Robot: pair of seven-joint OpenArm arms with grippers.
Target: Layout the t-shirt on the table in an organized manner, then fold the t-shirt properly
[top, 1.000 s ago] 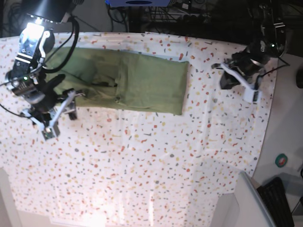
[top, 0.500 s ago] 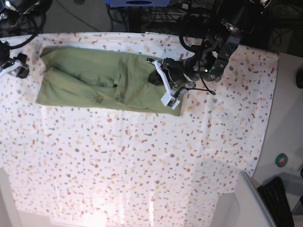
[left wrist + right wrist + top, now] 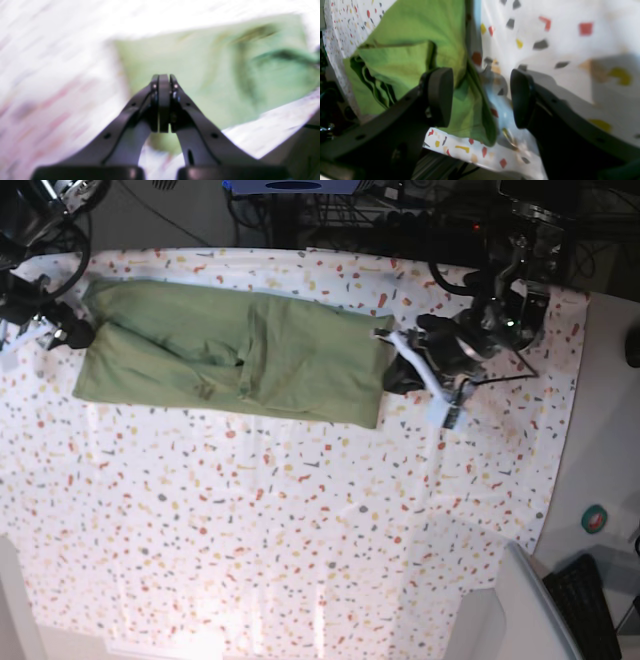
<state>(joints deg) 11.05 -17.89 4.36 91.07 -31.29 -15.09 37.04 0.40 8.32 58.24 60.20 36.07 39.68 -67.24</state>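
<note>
Now my left claw (image 3: 432, 385) is pressed together at 3 o'clock of the t-shirt (image 3: 240, 350); my right claw (image 3: 480, 97) is spread at its 9 o'clock above the counter (image 3: 300, 520).

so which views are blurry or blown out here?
Left wrist: heavy motion blur, t-shirt and table smeared, only the shut left gripper sharp. Right wrist: softer blur, cloth readable. Base: sharp, with glare at the bottom edge.

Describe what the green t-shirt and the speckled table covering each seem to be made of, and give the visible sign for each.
The t-shirt: soft woven or knit fabric, probably cotton, matte olive green; it lies limp with wrinkles and folded layers showing dark creases.
The table covering: apparently a thin white cloth or sheet printed with red, orange, yellow and grey flecks; faint ripples suggest fabric, though coated material cannot be ruled out.
</note>
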